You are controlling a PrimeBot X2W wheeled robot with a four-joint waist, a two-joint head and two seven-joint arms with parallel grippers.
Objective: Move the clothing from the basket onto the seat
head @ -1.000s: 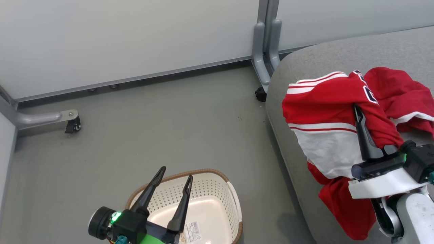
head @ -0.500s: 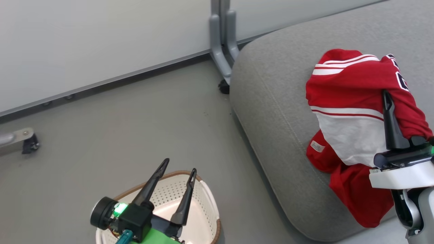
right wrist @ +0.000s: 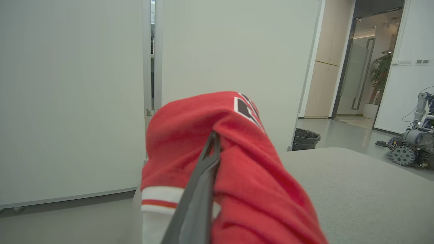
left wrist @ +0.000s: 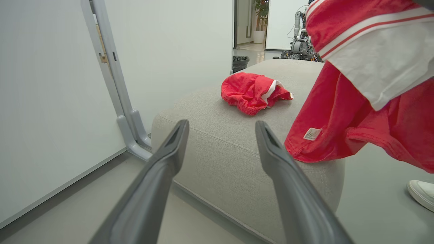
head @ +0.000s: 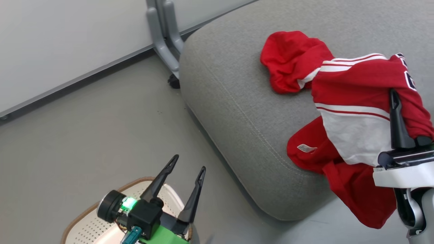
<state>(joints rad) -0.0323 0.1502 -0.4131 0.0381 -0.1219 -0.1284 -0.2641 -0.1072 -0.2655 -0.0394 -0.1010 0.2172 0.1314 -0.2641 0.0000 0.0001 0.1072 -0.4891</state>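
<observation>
**While the jersey hangs half off the seat, a slide to the floor is the chief risk**

Where the right gripper [head: 394, 98] is clamped on the jersey [head: 352, 101] at 3 o'clock, one dark finger shows and the other is buried in cloth. The jersey's lower folds touch the near corner of the seat [head: 230, 88]. Its tail at 5 o'clock dangles past the edge, over the floor [head: 84, 135].

Finding: if released here, the hanging weight would likely drag the jersey off. Cloth may also snag on a finger as the jaws part.

The shorts [head: 291, 62] lie bunched on the seat at 1 o'clock, well in from the edge. The left gripper [head: 190, 162] stands spread and empty at 7 o'clock, above the basket [head: 89, 226].

Seat: grey woven fabric, rounded edges, probably fair friction.

Room: smooth grey floor, pale wall panels [head: 67, 40] on a grey foot [head: 166, 37]. A white shoe [left wrist: 422, 193] stands near the seat.
</observation>
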